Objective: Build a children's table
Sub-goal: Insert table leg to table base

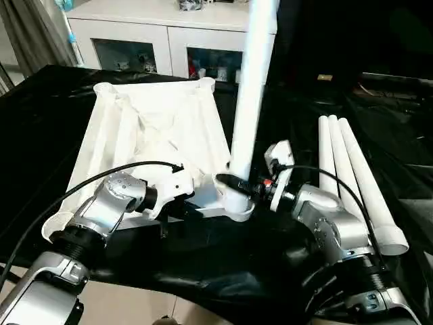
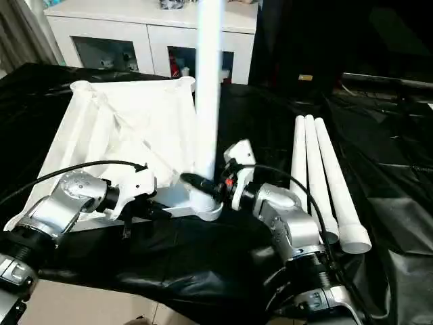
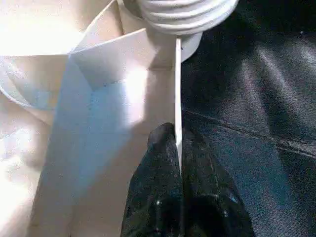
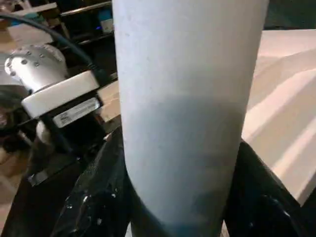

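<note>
Tabletop (image 1: pixel 159 135) rim pinched tight by left gripper (image 3: pixel 178 143); right gripper (image 1: pixel 238 184) clamps the upright leg (image 1: pixel 252 88) over its corner socket (image 1: pixel 237 203).

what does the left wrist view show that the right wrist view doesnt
Left wrist view alone: the left tool shut on the tabletop's thin raised rim, with the leg's ribbed end over the corner socket beyond it and the black table cover beside it.

Right wrist view alone: the upright leg's shaft close up, the right tool closed around it, and the left arm's wrist camera housing off to the side.

Both: white surface of the upturned tabletop.
</note>
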### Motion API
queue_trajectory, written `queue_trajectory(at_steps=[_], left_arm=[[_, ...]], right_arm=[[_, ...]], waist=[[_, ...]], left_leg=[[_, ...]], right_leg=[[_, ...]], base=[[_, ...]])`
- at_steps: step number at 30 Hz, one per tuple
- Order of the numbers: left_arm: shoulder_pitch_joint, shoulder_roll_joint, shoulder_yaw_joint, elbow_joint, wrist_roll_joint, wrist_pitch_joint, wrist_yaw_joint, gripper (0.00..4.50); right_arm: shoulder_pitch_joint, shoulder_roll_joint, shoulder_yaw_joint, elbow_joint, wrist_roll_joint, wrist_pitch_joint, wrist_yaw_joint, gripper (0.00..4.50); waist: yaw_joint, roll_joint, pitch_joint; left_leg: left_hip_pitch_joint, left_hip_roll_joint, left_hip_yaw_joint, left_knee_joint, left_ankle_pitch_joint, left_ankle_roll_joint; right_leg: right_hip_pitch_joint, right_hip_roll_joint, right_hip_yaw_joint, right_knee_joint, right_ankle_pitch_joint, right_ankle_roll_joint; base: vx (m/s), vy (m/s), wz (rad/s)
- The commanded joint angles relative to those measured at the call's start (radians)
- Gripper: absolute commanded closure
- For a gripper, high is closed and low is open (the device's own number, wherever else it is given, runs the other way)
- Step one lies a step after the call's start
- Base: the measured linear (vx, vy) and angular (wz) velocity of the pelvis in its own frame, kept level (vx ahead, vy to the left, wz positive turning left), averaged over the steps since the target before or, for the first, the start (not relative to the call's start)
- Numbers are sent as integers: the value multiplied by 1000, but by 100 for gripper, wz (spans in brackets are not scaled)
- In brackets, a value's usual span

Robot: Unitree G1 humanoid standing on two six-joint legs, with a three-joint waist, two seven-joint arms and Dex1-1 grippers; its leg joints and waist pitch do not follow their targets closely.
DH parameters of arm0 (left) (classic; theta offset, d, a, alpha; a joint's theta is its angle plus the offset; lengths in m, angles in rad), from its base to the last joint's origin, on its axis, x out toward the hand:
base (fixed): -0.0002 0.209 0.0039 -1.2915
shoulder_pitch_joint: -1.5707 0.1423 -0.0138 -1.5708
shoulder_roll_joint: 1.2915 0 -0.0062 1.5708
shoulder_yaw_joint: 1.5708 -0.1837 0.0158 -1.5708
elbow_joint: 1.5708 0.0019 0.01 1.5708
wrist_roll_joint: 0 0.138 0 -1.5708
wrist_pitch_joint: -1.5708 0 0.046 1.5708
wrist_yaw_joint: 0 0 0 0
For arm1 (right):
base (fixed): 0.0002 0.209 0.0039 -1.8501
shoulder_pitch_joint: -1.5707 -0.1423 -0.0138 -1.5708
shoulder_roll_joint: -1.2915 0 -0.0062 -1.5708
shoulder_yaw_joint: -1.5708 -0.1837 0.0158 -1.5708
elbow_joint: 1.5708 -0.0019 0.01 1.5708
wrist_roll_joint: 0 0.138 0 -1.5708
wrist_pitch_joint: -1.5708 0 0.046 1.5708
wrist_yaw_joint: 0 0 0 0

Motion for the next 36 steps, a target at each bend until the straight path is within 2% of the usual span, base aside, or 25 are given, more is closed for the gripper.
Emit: queue_trajectory(at_steps=[1, 10, 13, 17, 18, 21, 22, 26, 27, 29, 30, 36], left_arm=[[17, -17, -24, -8, 10, 13, 5, 450], [15, -17, -12, -15, 6, 22, -2, 450], [12, -25, 2, -12, -2, 16, 7, 450], [13, -35, 22, -14, -23, 11, 13, 450], [15, -36, 27, -17, -28, 10, 13, 450], [29, -34, 41, -30, -41, 13, 17, 450], [40, -33, 46, -39, -45, 14, 22, 450], [73, -40, 72, -57, -63, 5, 51, 450], [81, -45, 79, -60, -70, 5, 58, 450], [95, -49, 86, -67, -76, 4, 65, 450], [104, -51, 88, -71, -77, 1, 68, 450], [138, -53, 89, -86, -70, 2, 66, 450]], right_arm=[[-10, -14, 11, -21, -6, 23, 11, 263], [-45, -26, -7, 41, -28, -2, 0, 263], [-86, -10, -7, 118, -48, -31, -7, 263], [-107, -10, -6, 163, -58, -44, -1, 263], [-111, -10, -6, 172, -59, -48, 0, 263], [-113, -9, -6, 192, -63, -57, 4, 263], [-110, -9, -5, 197, -66, -63, 5, 263], [-101, -6, -8, 211, -72, -82, 3, 263], [-98, -6, -9, 212, -74, -85, 2, 263], [-92, -6, -8, 215, -77, -92, 1, 263], [-90, -6, -8, 217, -78, -97, 1, 263], [-90, -3, -9, 228, -82, -109, 3, 263]], waist=[[-3, 8, -66], [-5, 10, -68], [-6, 6, -69], [-6, 6, -68], [-6, 2, -68], [-7, 5, -68], [-7, 10, -67], [-12, 9, -70], [-13, 15, -70], [-17, 11, -70], [-17, 14, -70], [-24, 13, -69]], left_leg=[[6, 34, -2, -81, -241, -1], [3, 32, -2, -79, -224, -3], [3, 32, 0, -79, -217, -2], [3, 33, 0, -79, -213, 4], [3, 32, 0, -79, -211, 5], [3, 33, 0, -79, -214, 7], [2, 33, -1, -79, -219, 5], [2, 32, 1, -78, -208, 12], [3, 32, 0, -77, -207, 11], [0, 31, 1, -78, -210, 15], [2, 31, 1, -78, -211, 15], [1, 31, 2, -79, -214, 25]], right_leg=[[52, -82, 53, -82, -272, -178], [53, -82, 52, -80, -244, -185], [53, -83, 50, -79, -236, -192], [53, -82, 51, -79, -234, -191], [55, -82, 51, -79, -233, -191], [54, -84, 51, -79, -244, -191], [53, -83, 50, -79, -252, -190], [54, -81, 50, -78, -223, -197], [54, -82, 50, -77, -218, -200], [56, -80, 49, -78, -218, -202], [55, -79, 49, -79, -222, -201], [54, -78, 49, -82, -238, -195]], base=[[0, 0, 0], [0, 0, 0], [0, 0, 0], [0, 0, 0], [0, 0, 0], [0, 0, 0], [0, 0, 0], [0, 0, 0], [0, 0, 0], [0, 0, 0], [0, 0, 0], [0, 0, 0]])
